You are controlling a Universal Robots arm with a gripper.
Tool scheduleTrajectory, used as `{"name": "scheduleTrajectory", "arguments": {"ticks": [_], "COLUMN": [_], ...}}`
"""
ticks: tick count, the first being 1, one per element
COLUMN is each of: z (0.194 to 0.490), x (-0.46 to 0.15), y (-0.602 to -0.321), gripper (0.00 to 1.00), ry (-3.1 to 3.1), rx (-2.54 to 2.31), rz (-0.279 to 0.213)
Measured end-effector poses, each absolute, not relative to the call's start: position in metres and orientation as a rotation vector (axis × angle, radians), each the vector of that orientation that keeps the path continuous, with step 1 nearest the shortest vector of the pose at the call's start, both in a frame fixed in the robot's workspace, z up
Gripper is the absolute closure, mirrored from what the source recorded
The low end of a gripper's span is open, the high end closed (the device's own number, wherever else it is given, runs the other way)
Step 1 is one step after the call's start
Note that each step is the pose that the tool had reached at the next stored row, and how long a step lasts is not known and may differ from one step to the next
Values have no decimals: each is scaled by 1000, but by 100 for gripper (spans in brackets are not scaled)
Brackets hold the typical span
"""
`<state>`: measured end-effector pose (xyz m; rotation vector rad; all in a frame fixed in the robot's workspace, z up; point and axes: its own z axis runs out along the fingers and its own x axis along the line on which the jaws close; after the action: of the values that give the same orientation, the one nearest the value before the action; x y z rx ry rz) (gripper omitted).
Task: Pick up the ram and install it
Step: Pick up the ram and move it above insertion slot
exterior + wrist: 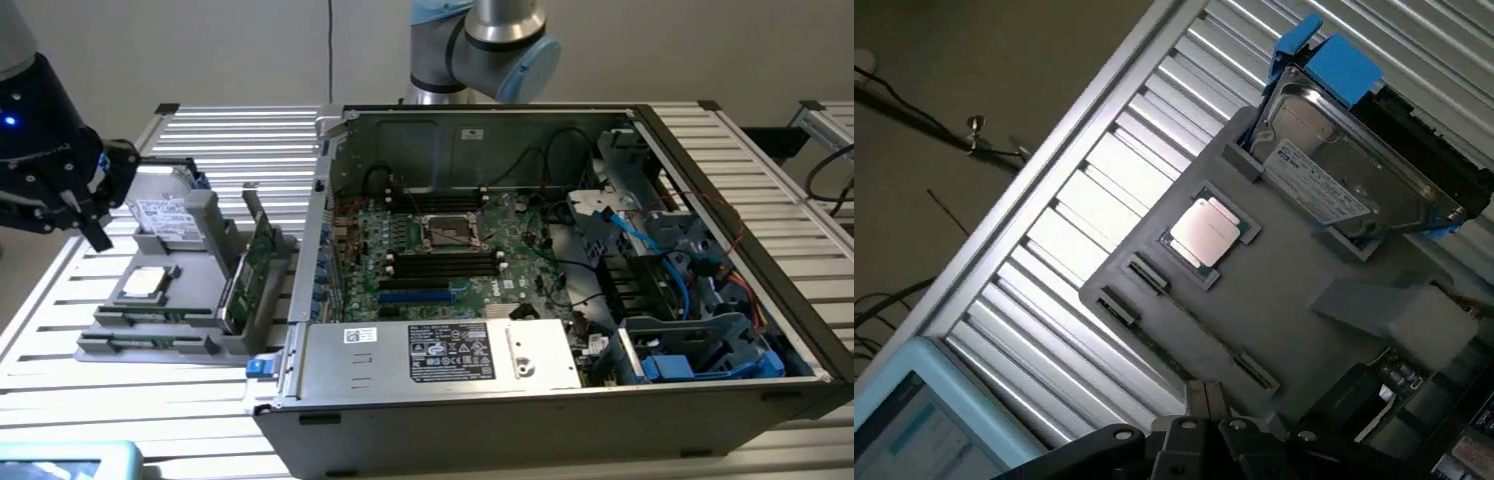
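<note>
1. Hovering at 9 o'clock in the exterior view: pincer (88, 224), black. In the wrist view its fingers (1197, 402) are pressed together with nothing between them. It hangs above the bench (200, 135) off the 10 o'clock corner of the gray holder, touching nothing.
2. Gray holder (147, 347): moulded tray lying on the bench at 8 o'clock in the exterior view, just beside the computer case.
3. Ram (251, 275): appears to be the pair of long thin sticks seated in slots at the holder's 6 o'clock end. The angle is poor, so its outline is unsure. It is well apart from the pincer.
4. Hard drive (163, 215): silver with a white label, in a blue bracket, propped tilted at the holder's 12 o'clock end.
5. Processor (147, 282): square silver chip seated in a pocket at 6 o'clock of the hard drive.
6. Computer case (534, 410): lying open-side up, filling the centre through 3 o'clock.
7. Motherboard (523, 262): green, inside the case, with dark slot strips at 12 and 6 o'clock of its socket.
8. Power supply (441, 352): silver box with labels, at the case's 7 o'clock.
9. Robot arm (483, 45): grey and light blue, at 12 o'clock behind the case.
</note>
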<state>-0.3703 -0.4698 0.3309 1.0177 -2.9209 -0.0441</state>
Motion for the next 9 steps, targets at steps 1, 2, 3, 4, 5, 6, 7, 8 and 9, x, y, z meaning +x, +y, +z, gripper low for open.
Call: {"name": "scheduleTrajectory", "arguments": {"ticks": [1,2,3,4,5,6,7,8,9], "z": [331,331,331,330,330,330,330,330,330], "x": [-370,-370,-370,-370,-370,-370,-370,-370,-370], "y": [-470,-470,-470,-470,-470,-470,-470,-470,-470], "gripper": [89,89,89,89,89,89,89,89,89], "ry": [-2912,-2902,-2891,-2881,-2870,-2860,-2849,-2837,-2826], "rx": [1042,1069,1097,1122,1149,1174,1201,1227,1253], "rz": [-43,-43,-42,-41,-41,-40,-39,-39,-38]}}
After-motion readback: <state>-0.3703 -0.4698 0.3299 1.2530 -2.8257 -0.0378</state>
